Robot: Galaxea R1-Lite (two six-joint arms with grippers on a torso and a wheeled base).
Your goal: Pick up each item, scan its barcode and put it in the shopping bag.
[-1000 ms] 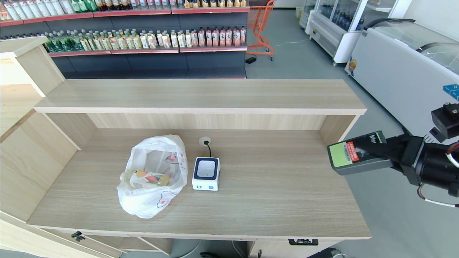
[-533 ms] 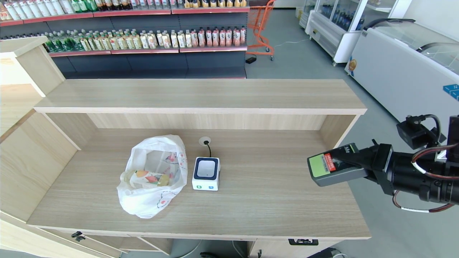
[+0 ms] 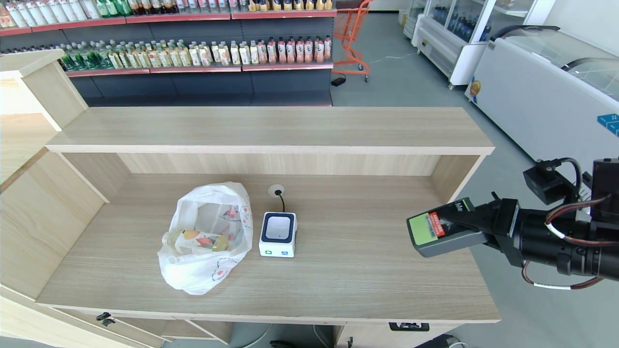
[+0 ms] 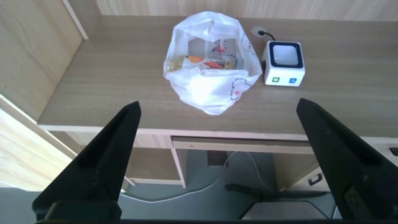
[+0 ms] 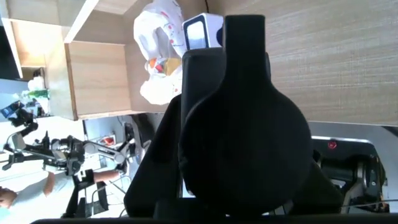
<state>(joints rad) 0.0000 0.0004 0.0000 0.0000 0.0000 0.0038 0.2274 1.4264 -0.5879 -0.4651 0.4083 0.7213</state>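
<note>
Wooden shop counter [image 3: 338, 275]; right gripper [image 3: 471, 221] pinching a dark box [image 3: 437, 232], carried inward from beyond the counter's right end toward the scanner [image 3: 277, 234]; scan likely next, then bag [image 3: 208, 241]; left gripper [image 4: 214, 165] spread wide.

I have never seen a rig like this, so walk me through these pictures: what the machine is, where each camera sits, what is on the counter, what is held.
This is a wheeled robot with two arms, each ending in a two-fingered gripper. The large picture comes from a camera on its head, looking down at a wooden shop counter. The other two come from cameras on its wrists. On the counter lie a white bag with a bottle inside and, beside it, a small scanner. The right gripper is shut on a dark box with a green end, held near the counter's right edge. The left gripper is open and empty, back from the counter's near edge.
</note>
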